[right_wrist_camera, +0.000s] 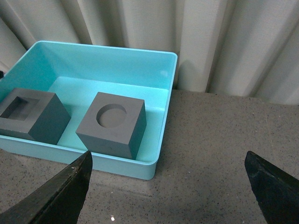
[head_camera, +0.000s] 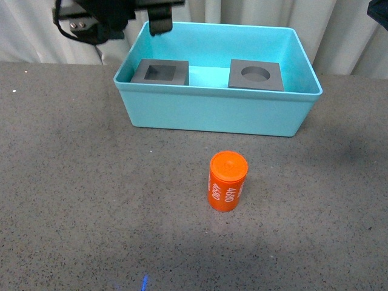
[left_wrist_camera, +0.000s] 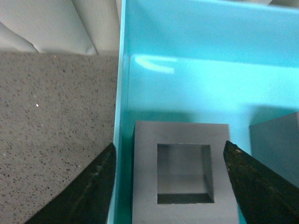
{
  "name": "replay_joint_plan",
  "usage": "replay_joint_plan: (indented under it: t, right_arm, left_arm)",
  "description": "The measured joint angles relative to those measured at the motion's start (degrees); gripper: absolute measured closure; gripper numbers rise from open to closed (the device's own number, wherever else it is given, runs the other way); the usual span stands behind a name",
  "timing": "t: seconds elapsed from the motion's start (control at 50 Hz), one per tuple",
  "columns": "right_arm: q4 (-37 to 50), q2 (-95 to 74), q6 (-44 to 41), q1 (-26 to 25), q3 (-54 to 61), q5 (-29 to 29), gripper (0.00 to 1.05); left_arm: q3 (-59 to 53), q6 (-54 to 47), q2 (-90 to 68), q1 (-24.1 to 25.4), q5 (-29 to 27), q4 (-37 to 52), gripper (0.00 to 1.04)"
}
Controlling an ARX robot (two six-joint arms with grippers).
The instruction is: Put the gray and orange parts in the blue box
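The blue box point(head_camera: 212, 92) stands at the back of the table. Inside it rest two gray cubes, one with a square recess point(head_camera: 145, 77) on the left and one with a round recess point(head_camera: 240, 80) on the right. The orange cylinder point(head_camera: 228, 180) with white digits stands upright on the table in front of the box. My left gripper point(head_camera: 138, 27) hangs open above the box's left end. In the left wrist view it point(left_wrist_camera: 170, 186) straddles the square-recess cube point(left_wrist_camera: 182, 137) and the box wall point(left_wrist_camera: 122, 116). My right gripper point(right_wrist_camera: 168, 186) is open over bare table beside the box point(right_wrist_camera: 140, 169), holding nothing.
The table point(head_camera: 73, 182) is gray and speckled. A white pleated curtain point(head_camera: 339, 30) hangs close behind the box. A small blue mark point(head_camera: 145, 282) lies near the table's front edge. A dark part of the right arm point(head_camera: 379, 12) shows at the top right corner.
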State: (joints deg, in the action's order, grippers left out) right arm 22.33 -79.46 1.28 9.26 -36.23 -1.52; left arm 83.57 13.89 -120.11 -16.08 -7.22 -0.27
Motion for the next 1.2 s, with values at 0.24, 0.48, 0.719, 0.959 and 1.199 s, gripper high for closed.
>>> replay_joint_plan:
  t: [0.24, 0.48, 0.719, 0.959, 1.199]
  right_arm:
    - [0.0, 0.0, 0.0, 0.0, 0.0, 0.0, 0.1]
    - [0.0, 0.0, 0.0, 0.0, 0.0, 0.0, 0.1]
    - [0.0, 0.0, 0.0, 0.0, 0.0, 0.0, 0.1]
    - [0.0, 0.0, 0.0, 0.0, 0.0, 0.0, 0.1]
    - [0.0, 0.0, 0.0, 0.0, 0.0, 0.0, 0.1]
  left_arm:
    - [-21.0, -0.6, 21.9, 2.3, -0.5, 19.2, 0.07]
    - [-47.6, 2.9, 45.2, 7.6, -2.1, 28.6, 0.07]
    - [-64.8, -6.4, 56.0, 15.1, 5.4, 41.2, 0.26]
    - [-72.7, -12.5, 64.0, 15.9, 7.1, 45.2, 0.69]
    - [-77.6, -13.2, 72.8, 15.9, 7.2, 41.2, 1.01]
